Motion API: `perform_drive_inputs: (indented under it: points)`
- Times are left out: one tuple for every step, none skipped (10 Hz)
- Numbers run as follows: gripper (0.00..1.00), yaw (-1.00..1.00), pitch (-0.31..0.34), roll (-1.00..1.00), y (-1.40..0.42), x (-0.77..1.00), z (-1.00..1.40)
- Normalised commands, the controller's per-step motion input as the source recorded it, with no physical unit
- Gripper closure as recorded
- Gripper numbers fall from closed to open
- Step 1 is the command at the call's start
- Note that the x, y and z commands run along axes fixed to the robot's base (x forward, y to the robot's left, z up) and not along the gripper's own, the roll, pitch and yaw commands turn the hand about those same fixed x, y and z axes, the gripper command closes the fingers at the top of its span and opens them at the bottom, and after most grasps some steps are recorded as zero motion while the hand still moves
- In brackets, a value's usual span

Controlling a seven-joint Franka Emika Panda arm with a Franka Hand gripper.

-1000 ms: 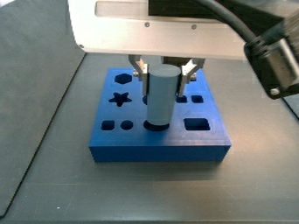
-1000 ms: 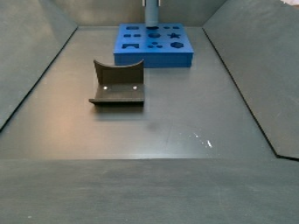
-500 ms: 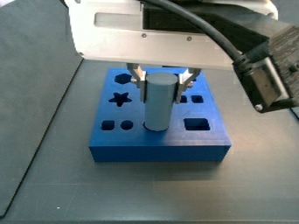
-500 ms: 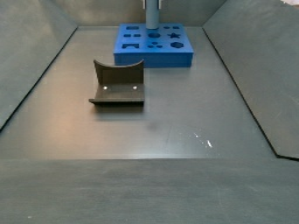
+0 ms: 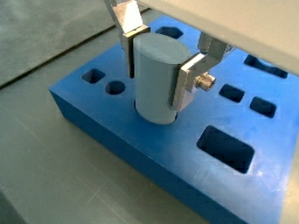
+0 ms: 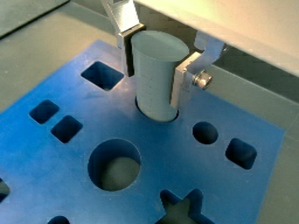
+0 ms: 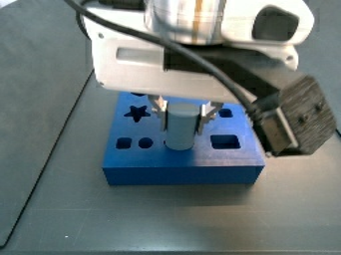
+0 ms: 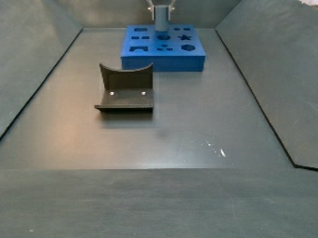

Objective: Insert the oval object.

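Observation:
The oval object (image 5: 156,79) is a pale grey-blue peg standing upright, its lower end down in a hole of the blue block (image 5: 140,157). It also shows in a wrist view (image 6: 153,74) and in a side view (image 7: 178,127). My gripper (image 5: 160,59) is shut on the peg, a silver finger pressed on each side of its upper part. In a wrist view the gripper (image 6: 156,59) stands directly over the block (image 6: 117,175). In a side view the gripper (image 8: 161,13) is low over the far block (image 8: 165,46) and the peg shows between the fingers.
The blue block (image 7: 180,149) has several shaped holes, among them a star (image 7: 136,112) and a rectangle (image 5: 228,147). A dark brown curved piece (image 8: 125,88) lies on the grey floor near the middle. Grey walls (image 8: 37,65) ring the floor.
The gripper has come down with the peg. The peg stood tall above the block before; now its lower end is inside the hole.

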Motion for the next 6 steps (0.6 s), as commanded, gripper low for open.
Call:
perform_drive_inputs:
  points:
    - [1.0,-0.01,-0.084,-0.09,0.0,0.0,-0.3]
    - [1.0,-0.01,-0.109,-0.06,0.02,-0.01,-0.26]
    - [1.0,0.0,-0.156,-0.08,0.01,-0.06,-0.26]
    - [1.0,0.0,-0.131,-0.09,0.01,0.0,-0.24]
    - [1.0,0.0,-0.199,0.0,0.0,0.0,-0.31]
    - [1.0,0.0,-0.049,0.07,-0.1,0.0,-0.04]
